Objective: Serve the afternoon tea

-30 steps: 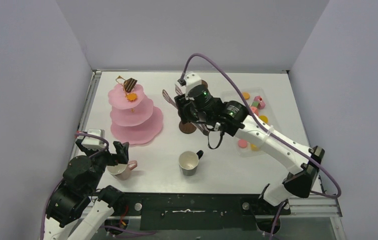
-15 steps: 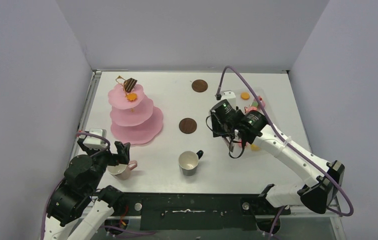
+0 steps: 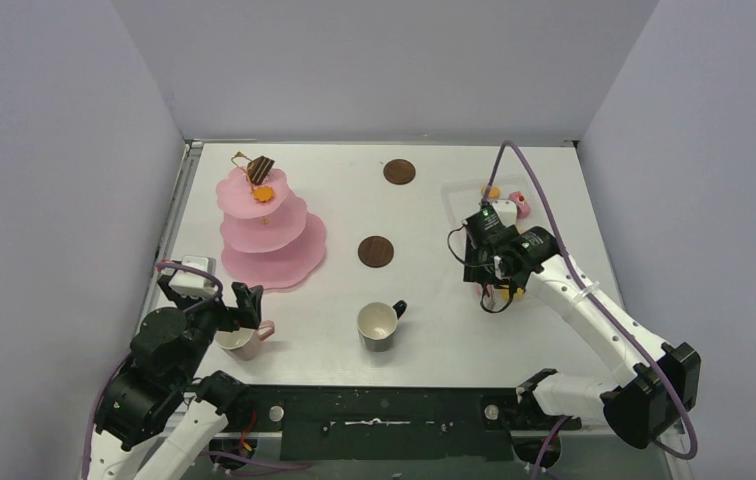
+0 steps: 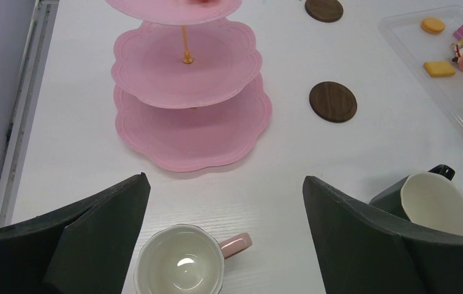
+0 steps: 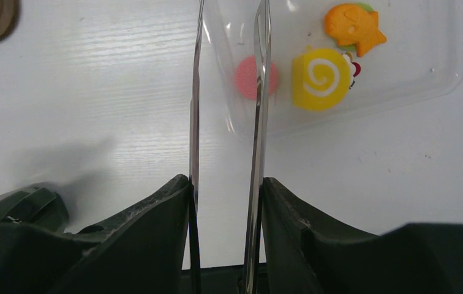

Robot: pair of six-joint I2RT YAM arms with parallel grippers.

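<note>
- The pink three-tier stand (image 3: 272, 240) has smooth scalloped tiers on a thin gold post and stands at the left of the white desk (image 3: 424, 215). Its top tier carries a chocolate cake slice (image 3: 261, 167) and a small orange pastry (image 3: 264, 193).
- The pink mug (image 4: 186, 266) is glossy, cream inside and empty. It sits at the front left, in the gap between the widely spread fingers of the left end effector (image 4: 224, 180).
- The black mug (image 3: 380, 325), also cream inside and empty, stands upright to the right of the pink mug.
- There are two round, flat, brown coasters. The near coaster (image 3: 375, 251) lies mid-desk and the far coaster (image 3: 399, 171) lies toward the back edge.
- The clear plastic tray (image 5: 413, 67) at the right holds a pink round pastry (image 5: 255, 78), a yellow swirl roll (image 5: 321, 79) and an orange fish-shaped pastry (image 5: 354, 27).
- The right end effector (image 5: 226, 184) pinches the long metal tongs (image 5: 263, 92), with its fingers pressed on both arms. The shiny blades stand apart, one along the tray's edge and the other crossing the pink round pastry in the wrist view.
</note>
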